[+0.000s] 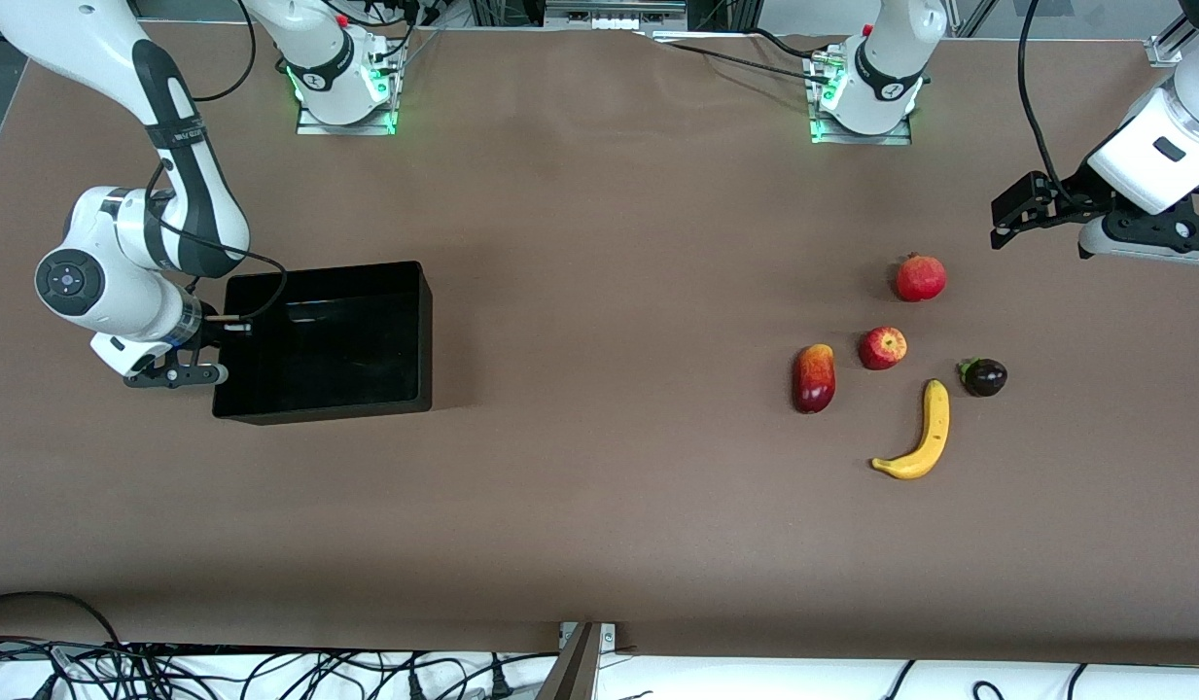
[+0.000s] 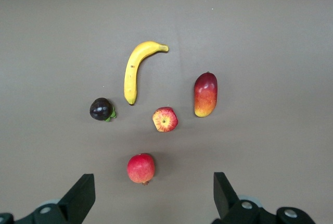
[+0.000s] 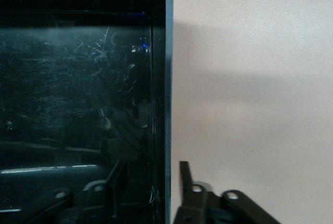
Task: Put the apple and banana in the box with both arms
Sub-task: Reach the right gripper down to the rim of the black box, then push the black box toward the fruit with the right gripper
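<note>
The apple [image 1: 882,347] sits on the brown table toward the left arm's end, and the banana [image 1: 922,435] lies nearer to the front camera than it. Both show in the left wrist view, apple [image 2: 165,119] and banana [image 2: 136,70]. My left gripper [image 1: 1003,226] hangs open and empty in the air beside the fruit group; its fingers [image 2: 80,197] stand wide apart. The black box [image 1: 419,331] stands toward the right arm's end. My right gripper [image 1: 210,352] is open and straddles the box's end wall [image 3: 161,78], one finger inside and one outside, with gaps on both sides.
A larger red round fruit [image 1: 920,277] lies farther from the front camera than the apple, also in the left wrist view [image 2: 141,168]. A red-orange mango [image 1: 814,378] and a small dark fruit [image 1: 984,376] flank the apple and banana. The box looks empty inside.
</note>
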### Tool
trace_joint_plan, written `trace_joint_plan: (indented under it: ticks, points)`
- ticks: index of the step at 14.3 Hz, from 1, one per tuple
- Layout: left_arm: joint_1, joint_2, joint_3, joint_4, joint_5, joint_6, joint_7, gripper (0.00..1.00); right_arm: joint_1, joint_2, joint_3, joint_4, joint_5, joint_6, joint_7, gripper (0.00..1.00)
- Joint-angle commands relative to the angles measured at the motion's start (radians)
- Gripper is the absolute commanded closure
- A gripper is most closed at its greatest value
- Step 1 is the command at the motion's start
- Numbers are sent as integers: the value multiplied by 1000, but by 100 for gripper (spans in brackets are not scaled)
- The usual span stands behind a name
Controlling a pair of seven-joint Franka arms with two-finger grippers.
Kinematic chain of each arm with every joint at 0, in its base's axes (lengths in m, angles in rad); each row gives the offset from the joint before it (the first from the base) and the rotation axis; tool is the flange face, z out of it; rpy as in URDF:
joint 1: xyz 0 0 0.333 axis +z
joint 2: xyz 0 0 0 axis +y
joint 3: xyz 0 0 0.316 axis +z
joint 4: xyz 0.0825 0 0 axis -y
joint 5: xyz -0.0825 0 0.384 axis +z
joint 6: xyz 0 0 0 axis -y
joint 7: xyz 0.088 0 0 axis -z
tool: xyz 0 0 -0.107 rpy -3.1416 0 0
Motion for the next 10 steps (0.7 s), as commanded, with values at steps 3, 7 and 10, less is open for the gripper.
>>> trace_joint_plan:
  ticks: [3,7,10]
  points:
    - [3,3,-9,19,8,-17,7,0,-9,0,9,8,40,18,-11,100]
    - [3,3,-8,19,8,-15,7,0,-2,-31,99,112,81,-81,-15,100]
    - [5,3,-8,17,8,-17,8,0,68,-17,133,293,153,-250,34,100]
